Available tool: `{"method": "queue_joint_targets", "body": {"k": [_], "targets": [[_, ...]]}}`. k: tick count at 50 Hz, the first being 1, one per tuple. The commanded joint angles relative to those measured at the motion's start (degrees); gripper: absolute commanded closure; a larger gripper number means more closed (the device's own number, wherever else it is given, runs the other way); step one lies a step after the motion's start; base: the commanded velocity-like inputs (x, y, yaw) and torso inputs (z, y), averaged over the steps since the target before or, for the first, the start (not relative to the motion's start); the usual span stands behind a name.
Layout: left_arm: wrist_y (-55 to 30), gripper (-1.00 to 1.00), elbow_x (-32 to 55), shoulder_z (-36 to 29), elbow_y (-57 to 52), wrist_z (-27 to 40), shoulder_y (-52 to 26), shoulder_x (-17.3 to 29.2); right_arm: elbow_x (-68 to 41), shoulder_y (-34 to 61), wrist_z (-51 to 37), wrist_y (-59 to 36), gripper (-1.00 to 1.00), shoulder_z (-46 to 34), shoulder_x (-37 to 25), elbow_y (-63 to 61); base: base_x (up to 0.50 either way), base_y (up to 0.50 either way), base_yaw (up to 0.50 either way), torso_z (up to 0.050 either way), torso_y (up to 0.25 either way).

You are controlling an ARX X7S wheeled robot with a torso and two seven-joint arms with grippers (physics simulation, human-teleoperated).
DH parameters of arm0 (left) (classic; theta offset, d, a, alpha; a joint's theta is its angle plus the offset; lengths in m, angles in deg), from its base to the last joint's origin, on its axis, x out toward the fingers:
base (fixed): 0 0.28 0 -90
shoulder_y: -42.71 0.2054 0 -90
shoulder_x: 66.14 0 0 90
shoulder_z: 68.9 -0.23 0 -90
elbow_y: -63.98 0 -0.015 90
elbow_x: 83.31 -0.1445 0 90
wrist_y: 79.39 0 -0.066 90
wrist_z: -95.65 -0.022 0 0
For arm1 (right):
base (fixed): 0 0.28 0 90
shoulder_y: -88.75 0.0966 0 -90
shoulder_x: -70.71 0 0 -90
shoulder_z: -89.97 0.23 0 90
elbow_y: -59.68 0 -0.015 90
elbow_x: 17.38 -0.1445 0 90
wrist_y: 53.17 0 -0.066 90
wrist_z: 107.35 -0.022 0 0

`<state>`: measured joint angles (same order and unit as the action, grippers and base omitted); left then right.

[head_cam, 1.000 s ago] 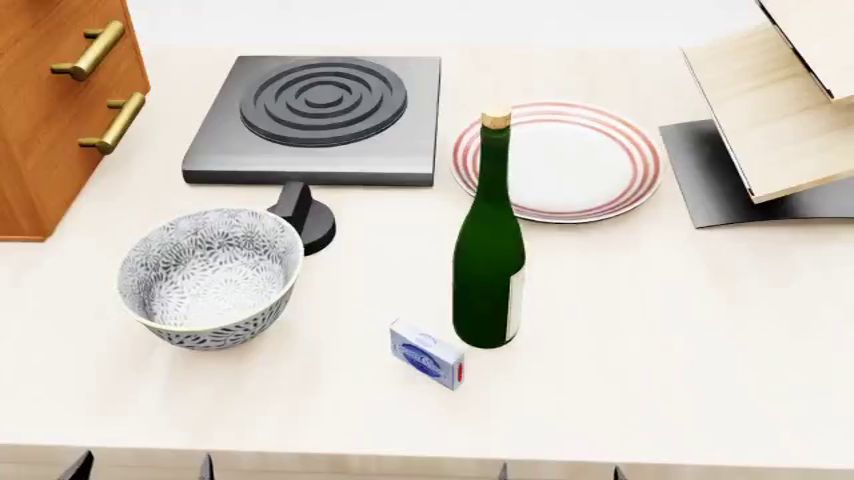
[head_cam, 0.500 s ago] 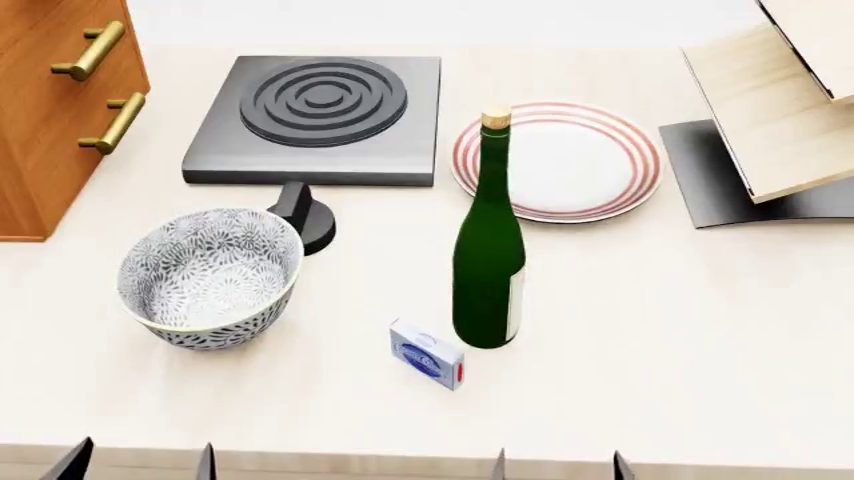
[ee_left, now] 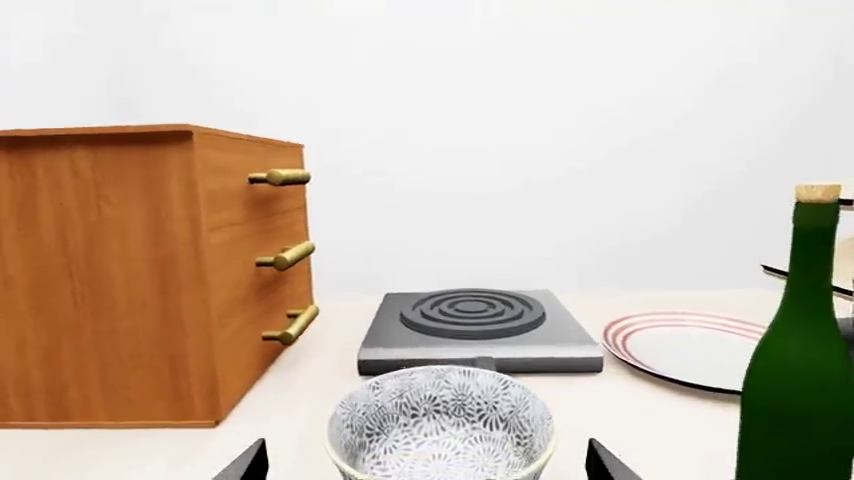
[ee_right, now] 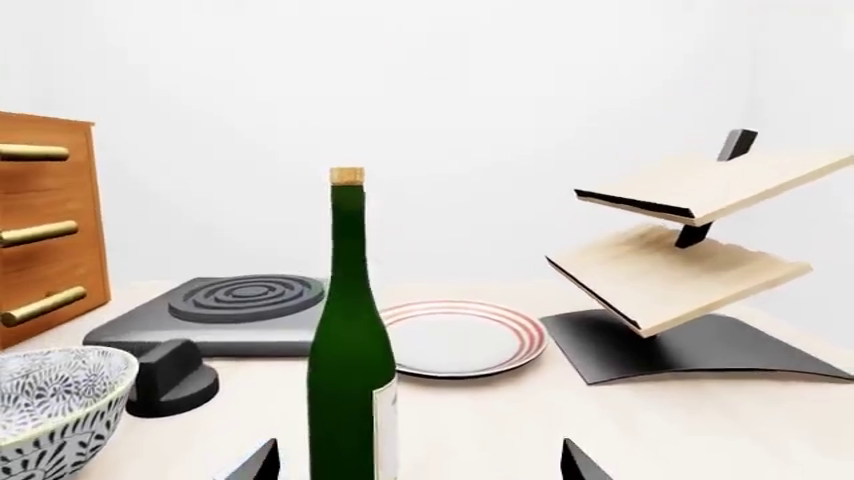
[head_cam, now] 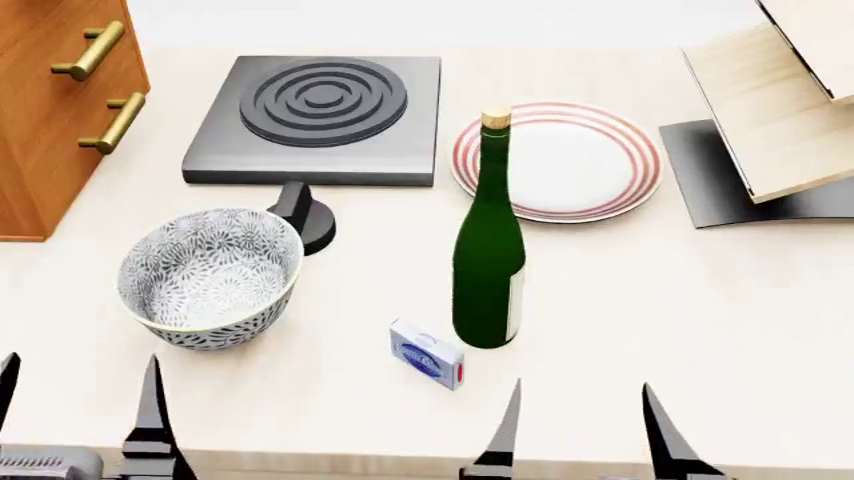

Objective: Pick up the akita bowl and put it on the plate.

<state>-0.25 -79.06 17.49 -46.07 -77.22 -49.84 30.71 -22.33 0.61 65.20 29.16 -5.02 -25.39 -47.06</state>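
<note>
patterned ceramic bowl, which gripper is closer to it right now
Left. The left gripper sits open just in front of the grey-patterned white ceramic bowl, roughly in line with it. The right gripper is open too, but off to the bowl's right, in front of the green glass bottle.

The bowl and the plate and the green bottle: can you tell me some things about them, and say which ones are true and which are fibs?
1. The akita bowl is already sitting on the plate. False: it stands on the counter, apart from the plate.
2. The plate has nothing on it. True.
3. The green bottle has tipped over. False: it stands upright.
4. The left gripper and right gripper are both open. True.
5. The stove burner has a pot on it. False: nothing is on it.
</note>
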Motion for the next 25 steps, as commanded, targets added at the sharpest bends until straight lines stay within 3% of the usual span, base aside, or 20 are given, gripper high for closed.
{"method": "queue_joint_targets", "body": {"k": [1,25], "targets": [[-2.2,-1.0,0.9,1.1,-7.5,1.9,-0.3,1.1,-1.4,0.2,-1.3,-2.3,-1.0,0.3,-1.1,-6.2,0.0,0.0,0.0,0.0,0.0],[0.6,-1.0,5.1,4.1,-7.4,3.3,0.7,2.0,-3.8,-0.4,-2.8,-1.4,-1.0,1.1,-2.6,-6.9,0.0,0.0,0.0,0.0,0.0]]}}
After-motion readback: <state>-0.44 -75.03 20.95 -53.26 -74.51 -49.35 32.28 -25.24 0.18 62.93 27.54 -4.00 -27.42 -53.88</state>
